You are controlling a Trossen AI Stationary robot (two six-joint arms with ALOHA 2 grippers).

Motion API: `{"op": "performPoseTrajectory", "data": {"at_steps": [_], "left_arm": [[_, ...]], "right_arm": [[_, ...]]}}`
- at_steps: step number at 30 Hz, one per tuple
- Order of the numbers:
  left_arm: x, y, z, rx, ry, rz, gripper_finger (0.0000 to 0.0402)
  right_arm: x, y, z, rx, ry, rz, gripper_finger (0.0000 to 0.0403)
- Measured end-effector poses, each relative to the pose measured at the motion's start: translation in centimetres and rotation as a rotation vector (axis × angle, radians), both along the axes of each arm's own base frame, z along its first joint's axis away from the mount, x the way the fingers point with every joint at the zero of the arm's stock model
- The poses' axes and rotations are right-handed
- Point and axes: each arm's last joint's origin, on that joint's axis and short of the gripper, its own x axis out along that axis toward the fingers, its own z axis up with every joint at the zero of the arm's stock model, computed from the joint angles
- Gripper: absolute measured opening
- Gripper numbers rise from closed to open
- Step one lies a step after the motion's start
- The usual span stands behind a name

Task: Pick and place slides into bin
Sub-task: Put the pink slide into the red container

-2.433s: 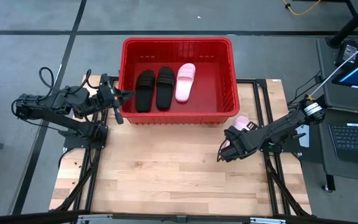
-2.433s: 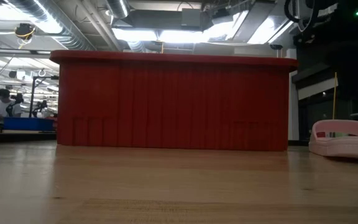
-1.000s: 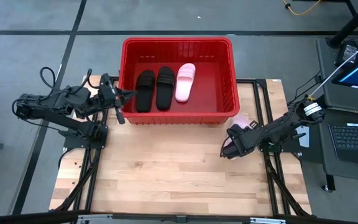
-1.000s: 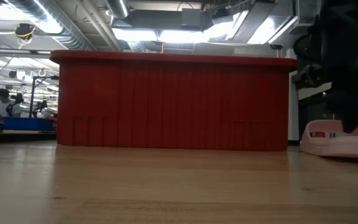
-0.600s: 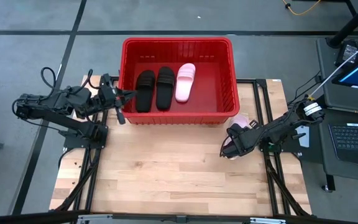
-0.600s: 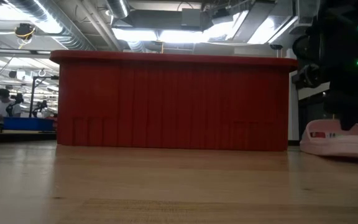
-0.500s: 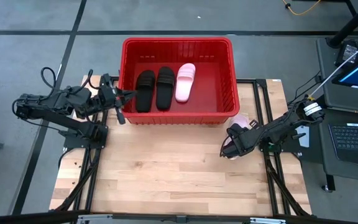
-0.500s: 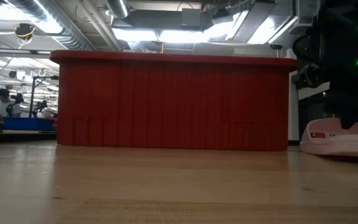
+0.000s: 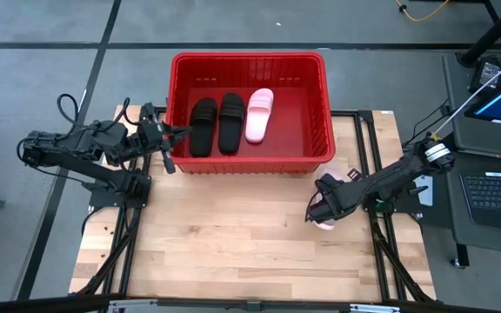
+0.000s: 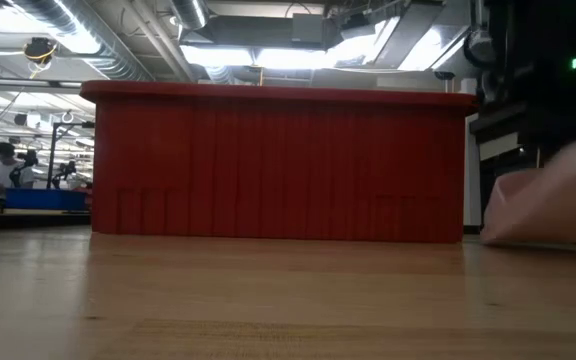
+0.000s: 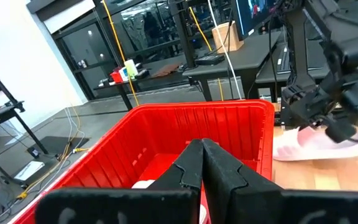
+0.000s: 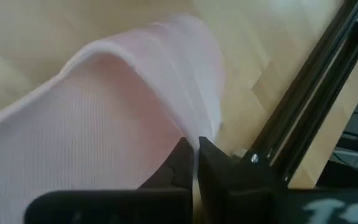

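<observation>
Look at your right gripper (image 9: 317, 209) first. Its two fingers (image 12: 185, 163) are pinched tight on the last pink slide (image 12: 123, 118). In the right wrist view the pale slide fills about the left half of the picture, and the dark fingers meet on its edge. From above, this slide (image 9: 325, 223) peeks out only a little under the gripper, so you cannot tell for sure which way its toe points or how its long side runs. It is near the right edge of the wooden table (image 9: 233, 252), just in front of the right front corner of the red bin (image 9: 248, 62). In the low view it shows as a pale blur (image 10: 553, 205) to the right of the bin wall (image 10: 278, 165), tipped up on one side.

Your left gripper (image 9: 165, 149) is squeezed shut and holds nothing. It waits by the left wall of the bin, and its fingers (image 11: 204, 163) point across the bin.

Three slides lie flat on the floor of the bin, side by side. Two black slides (image 9: 203, 127) (image 9: 232, 122) are on the left, and a pink slide (image 9: 258, 114) is to their right. Their long sides run from the front of the bin to the back. The pink one leans a bit to the right at its far end.
</observation>
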Motion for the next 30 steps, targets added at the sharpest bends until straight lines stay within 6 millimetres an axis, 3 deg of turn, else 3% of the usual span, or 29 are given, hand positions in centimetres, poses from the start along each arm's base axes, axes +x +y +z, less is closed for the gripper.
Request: {"op": "performPoseTrajectory", "data": {"at_steps": [8,13,24,30], "left_arm": [[0.0,0.0,0.0,0.002,0.001,0.000,0.0003],[0.0,0.0,0.0,0.008,0.004,-0.001,0.0002],[0.0,0.0,-0.1,0.043,0.029,-0.004,0.0003],[0.0,0.0,-0.1,0.071,0.044,-0.006,0.0002]], "right_arm": [[1.3,3.2,4.3,0.138,-0.037,0.168,0.0010],[1.4,4.6,7.5,0.113,-0.090,0.236,0.0010],[2.3,5.7,14.7,0.188,-0.275,0.308,0.0009],[2.5,5.6,17.7,0.149,-0.388,0.369,0.0009]]}}
